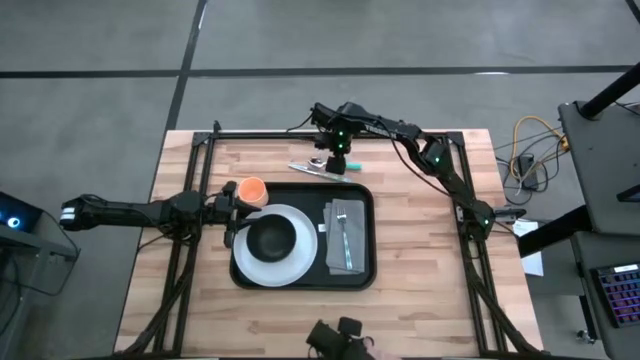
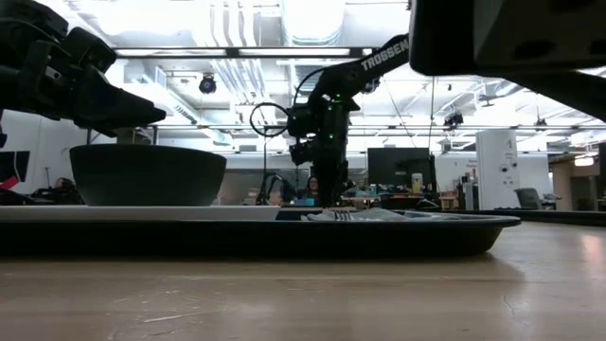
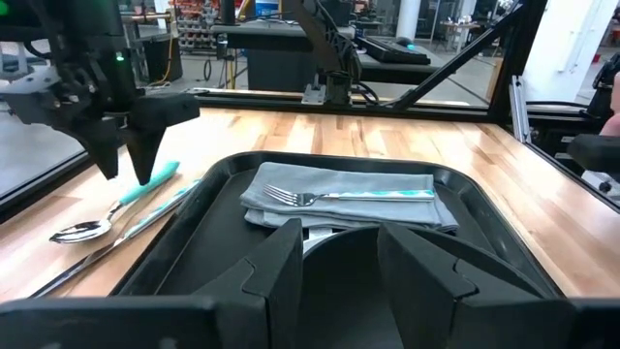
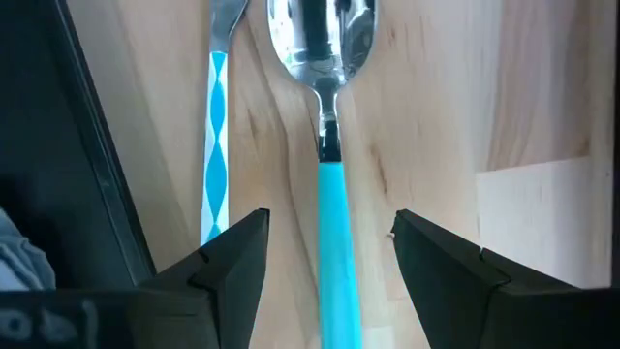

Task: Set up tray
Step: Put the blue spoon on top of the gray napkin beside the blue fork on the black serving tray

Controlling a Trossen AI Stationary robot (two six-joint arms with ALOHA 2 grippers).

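The right gripper (image 4: pixel 329 262) hangs over the spoon (image 4: pixel 325 116) with jaws spread wide on either side of its blue handle, holding nothing; a skewed descent could nudge the knife (image 4: pixel 215 116) lying just beside it against the tray (image 1: pixel 366 272). The tray sits mid-worktop (image 1: pixel 420 310) with plate (image 1: pixel 300 262), bowl (image 1: pixel 270 238), napkin (image 1: pixel 342 262) and fork (image 1: pixel 343 232). The left gripper (image 3: pixel 337 267), jaws open and empty, hovers over the bowl, leaving little room beside the rim
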